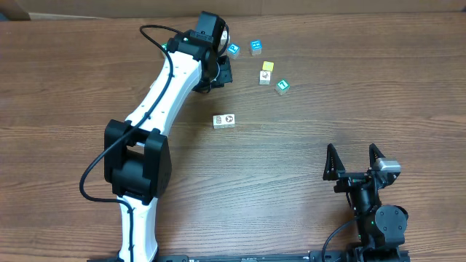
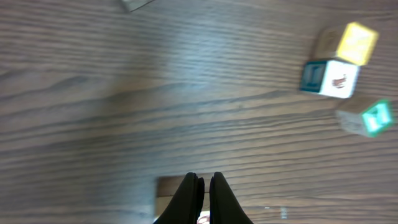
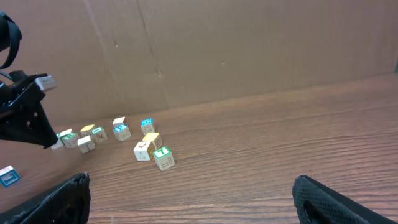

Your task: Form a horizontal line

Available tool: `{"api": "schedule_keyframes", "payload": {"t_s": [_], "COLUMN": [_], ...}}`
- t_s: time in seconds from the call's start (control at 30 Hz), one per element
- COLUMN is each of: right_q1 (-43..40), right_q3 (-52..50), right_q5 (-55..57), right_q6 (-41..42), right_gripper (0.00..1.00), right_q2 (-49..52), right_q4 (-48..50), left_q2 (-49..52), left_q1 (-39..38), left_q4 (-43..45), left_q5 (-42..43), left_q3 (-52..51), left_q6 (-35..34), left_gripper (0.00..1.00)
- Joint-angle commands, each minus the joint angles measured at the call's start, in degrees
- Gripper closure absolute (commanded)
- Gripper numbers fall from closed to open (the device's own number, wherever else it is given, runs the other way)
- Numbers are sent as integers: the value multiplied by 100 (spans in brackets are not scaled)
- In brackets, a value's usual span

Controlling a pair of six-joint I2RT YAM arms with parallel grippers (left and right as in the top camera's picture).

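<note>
Horizontal line: only begun, two white-faced printed cubes touching side by side at the centre of the overhead frame, long axis left-to-right. It lies below the left gripper, toward that arm's base, with loose cubes to the upper right. Left gripper: clenched, nothing seen held, a tan cube edge just beside its tips, judged the nearer arm. Right gripper: released, jaws wide, lower right, well apart.

Likely robot lab: white arm on wood-grain table, cardboard backdrop.
</note>
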Motion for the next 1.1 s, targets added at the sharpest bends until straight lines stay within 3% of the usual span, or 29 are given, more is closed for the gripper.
{"api": "schedule_keyframes", "payload": {"t_s": [0.0, 0.37, 0.5, 0.53, 0.57, 0.6, 1.07], "right_q1": [-28, -28, -28, -28, -28, -28, -28], "right_q3": [-59, -59, -61, -59, -61, -61, -61], "right_q5": [-11, -11, -11, -11, -11, -11, -11], "right_q6": [-39, -42, -39, -42, -39, -42, -42], "right_gripper": [0, 0, 0, 0, 0, 0, 0], "right_q2": [-61, -61, -61, -61, -61, -61, -61], "right_q4": [35, 33, 33, 35, 35, 35, 33], "left_q2": [55, 55, 55, 55, 55, 55, 57], "left_q1": [79, 1473, 1937, 2013, 2090, 2155, 2347], "left_q4": [-164, -1036, -1191, -1204, -1204, -1202, -1154], "left_q5": [-702, -627, -623, -623, -625, -625, -625], "left_q3": [87, 87, 87, 87, 87, 87, 87], "left_q6": [76, 35, 66, 66, 66, 66, 66], "left_gripper": [96, 94, 69, 58, 36, 0, 1]}}
